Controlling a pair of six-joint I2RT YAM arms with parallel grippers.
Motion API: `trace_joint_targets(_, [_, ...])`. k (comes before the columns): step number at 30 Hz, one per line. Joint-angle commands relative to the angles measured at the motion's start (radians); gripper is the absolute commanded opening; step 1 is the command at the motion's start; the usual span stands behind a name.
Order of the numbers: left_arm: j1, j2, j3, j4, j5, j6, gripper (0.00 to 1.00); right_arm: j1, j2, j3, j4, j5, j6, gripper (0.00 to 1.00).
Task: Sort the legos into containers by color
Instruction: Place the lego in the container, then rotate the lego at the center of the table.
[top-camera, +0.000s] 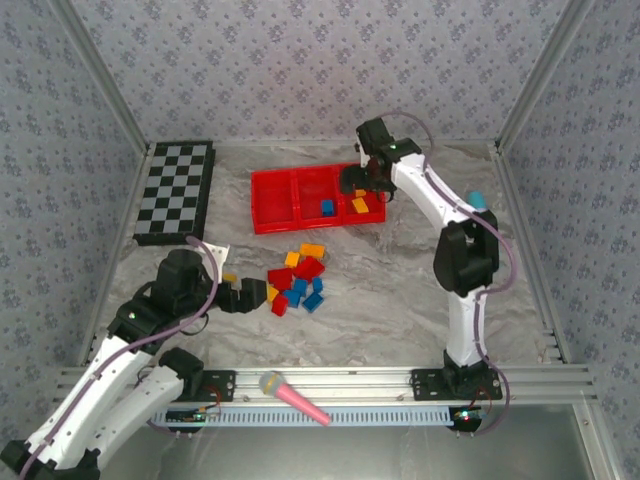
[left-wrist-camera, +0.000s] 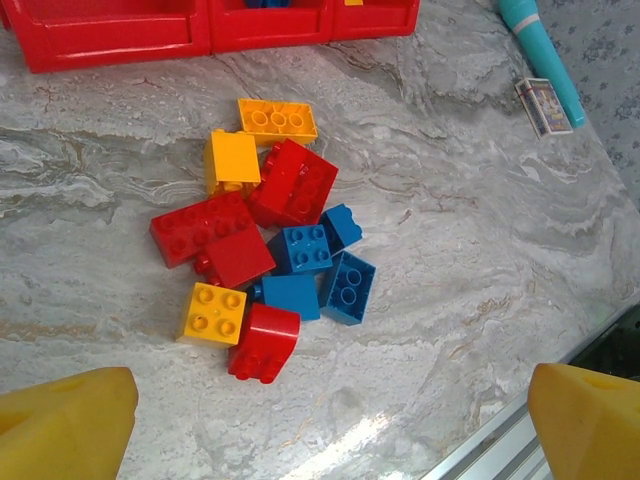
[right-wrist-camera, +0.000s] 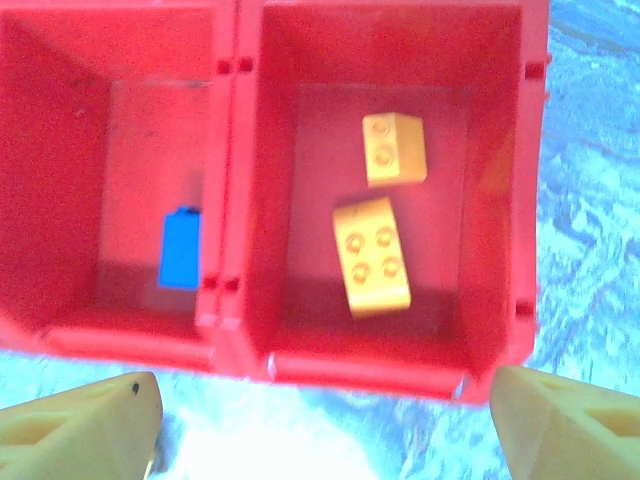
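At left, my left gripper (top-camera: 247, 296) hangs well above the marbled table (top-camera: 400, 280), jaws spread wide and empty. It is just beside the loose pile of small plastic building bricks (left-wrist-camera: 275, 235): roughly eleven, red, blue and orange-yellow mixed, touching one another. Beyond the pile lies the shallow bright red plastic tray (top-camera: 258, 200) with three square compartments. Its left compartment holds nothing I can make out; the middle holds one blue brick (right-wrist-camera: 181, 248); the right holds two orange-yellow bricks (right-wrist-camera: 372, 255). My right gripper (right-wrist-camera: 325, 400) hangs above that right compartment, jaws wide apart, carrying nothing. I judge the sort barely begun: three bricks placed, most waiting, no red one sorted yet.
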Motion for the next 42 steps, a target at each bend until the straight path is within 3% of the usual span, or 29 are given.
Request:
trace_joint_targets(1, [-0.008,-0.034,0.01,0.007,-0.027,0.015,1.0,0.049,-0.12,-0.146,0.051,-0.025,0.049,0.87])
trace_joint_targets(6, [-0.009,-0.04,0.004,0.007,-0.067,-0.003,1.0,0.154,-0.202,-0.314,0.092,0.014,0.089,0.87])
trace_joint_targets(10, [-0.01,-0.027,0.01,-0.002,-0.084,-0.006,1.0,0.208,-0.18,-0.363,0.144,-0.027,0.007,0.86])
trace_joint_targets(13, [-0.01,-0.029,0.012,-0.004,-0.084,-0.004,1.0,0.22,-0.131,-0.352,0.148,-0.1,-0.09,0.84])
trace_joint_targets(19, [-0.01,-0.03,0.01,-0.004,-0.112,-0.015,1.0,0.244,0.008,-0.224,0.042,-0.051,-0.19,0.83])
trace_joint_targets(27, [-0.01,-0.016,0.021,-0.034,-0.12,-0.018,1.0,0.256,0.114,-0.151,-0.017,0.065,-0.18,0.78])
trace_joint_targets(42, [-0.01,-0.026,0.022,-0.039,-0.138,-0.024,1.0,0.314,0.147,-0.181,-0.006,0.062,-0.142,0.79])
